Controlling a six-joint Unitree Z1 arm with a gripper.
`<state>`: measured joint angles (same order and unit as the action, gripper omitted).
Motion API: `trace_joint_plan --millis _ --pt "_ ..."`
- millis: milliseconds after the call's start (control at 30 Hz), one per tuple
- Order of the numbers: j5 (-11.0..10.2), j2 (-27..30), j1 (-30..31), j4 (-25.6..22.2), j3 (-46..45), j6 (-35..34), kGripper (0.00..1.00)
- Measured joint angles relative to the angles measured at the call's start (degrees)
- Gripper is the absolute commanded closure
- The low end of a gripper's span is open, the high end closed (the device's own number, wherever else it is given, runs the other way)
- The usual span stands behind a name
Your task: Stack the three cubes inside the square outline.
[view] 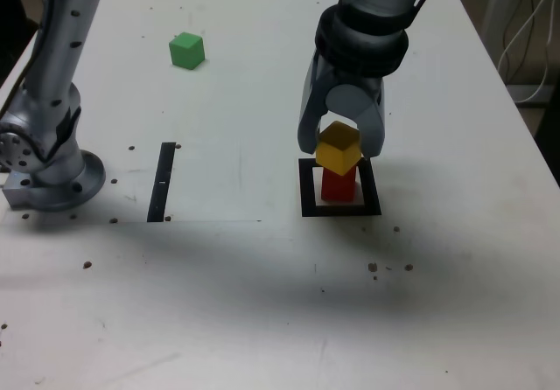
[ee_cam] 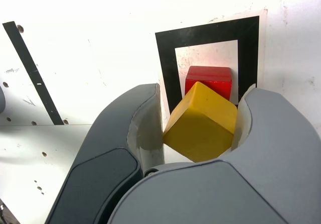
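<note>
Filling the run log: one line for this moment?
claw: shut on yellow cube, tilted | red cube: inside square outline, under yellow | green cube: apart, unstacked

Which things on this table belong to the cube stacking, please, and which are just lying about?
Belonging to the job:
- small yellow cube, held in the grey gripper
- small red cube, inside the outline
- small green cube, apart on the table
- thick black square outline

Lying about:
- narrow black strip
</note>
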<state>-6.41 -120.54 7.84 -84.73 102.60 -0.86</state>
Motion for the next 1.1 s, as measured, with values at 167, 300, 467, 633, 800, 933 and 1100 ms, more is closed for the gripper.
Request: trace_joint_plan --millis 167,300,467,633,800,933,1100 --pt "0.29 -0.41 0.00 0.00 0.26 0.00 0.42" --pt "0.48 -0.57 0.00 0.01 0.37 0.00 0.37" --pt "0.47 -1.03 0.00 0.01 0.15 0.00 0.29" --pt "0.39 -1.10 0.00 -0.56 0.04 0.12 0.17" --pt "0.07 -1.10 0.00 -1.02 0.44 0.16 0.11" --pt "-0.56 -1.06 0.00 -1.73 1.03 0.16 0.05" --pt "-2.74 1.76 -0.08 -4.22 1.04 0.12 0.01"
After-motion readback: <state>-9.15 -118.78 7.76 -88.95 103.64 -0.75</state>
